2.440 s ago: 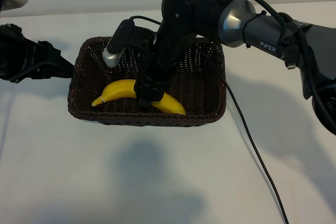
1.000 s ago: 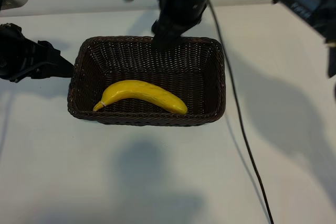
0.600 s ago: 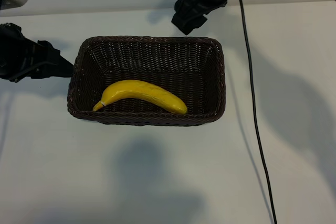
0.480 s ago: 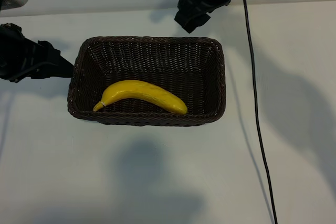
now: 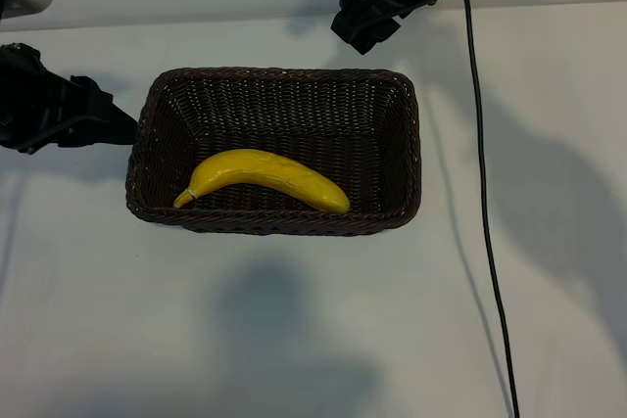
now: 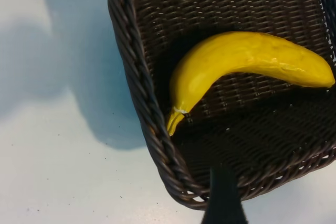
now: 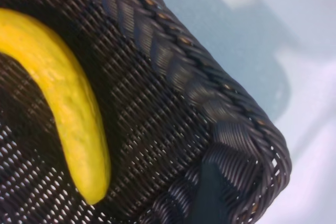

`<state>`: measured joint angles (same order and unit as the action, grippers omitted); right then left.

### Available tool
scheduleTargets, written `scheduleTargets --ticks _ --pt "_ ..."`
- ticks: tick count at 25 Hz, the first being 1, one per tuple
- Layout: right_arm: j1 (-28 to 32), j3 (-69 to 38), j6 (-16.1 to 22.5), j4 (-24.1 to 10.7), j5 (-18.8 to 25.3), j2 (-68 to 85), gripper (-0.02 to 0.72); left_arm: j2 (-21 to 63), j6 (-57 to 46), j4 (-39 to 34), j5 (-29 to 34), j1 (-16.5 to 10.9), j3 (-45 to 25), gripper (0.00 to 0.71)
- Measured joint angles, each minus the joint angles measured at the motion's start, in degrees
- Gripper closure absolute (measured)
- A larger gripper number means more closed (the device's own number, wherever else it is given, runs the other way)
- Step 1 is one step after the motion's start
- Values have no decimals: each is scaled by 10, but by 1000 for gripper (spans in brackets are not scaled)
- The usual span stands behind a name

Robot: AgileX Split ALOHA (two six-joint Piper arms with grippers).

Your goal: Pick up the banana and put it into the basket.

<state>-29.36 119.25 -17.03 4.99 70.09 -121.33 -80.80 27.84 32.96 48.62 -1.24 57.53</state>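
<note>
Since the earlier frames the right gripper (image 5: 364, 34) has let go and lifted clear beyond the far rim of the dark brown woven wicker basket (image 5: 411, 144), fingers apart and empty. The smooth yellow curved banana (image 5: 263, 177) lies inside along the near wall, long axis following the basket's length. The left gripper (image 5: 113, 124), parked just beside the basket's left end, is nearer the stem, its fingers spread.

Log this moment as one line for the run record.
banana: lying inside basket, untouched | right gripper: open, empty, above the basket's far rim | left gripper: open, idle beside the basket | task: looks complete
</note>
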Motion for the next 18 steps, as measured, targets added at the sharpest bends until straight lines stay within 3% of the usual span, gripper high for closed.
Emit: scheduleTargets --ticks 7,18 --pt "14 -8 14 -17 1 22 143 0 1 0 -2 0 0 172" --pt "46 -153 12 -21 -1 76 160 0 1 0 -5 0 0 172"
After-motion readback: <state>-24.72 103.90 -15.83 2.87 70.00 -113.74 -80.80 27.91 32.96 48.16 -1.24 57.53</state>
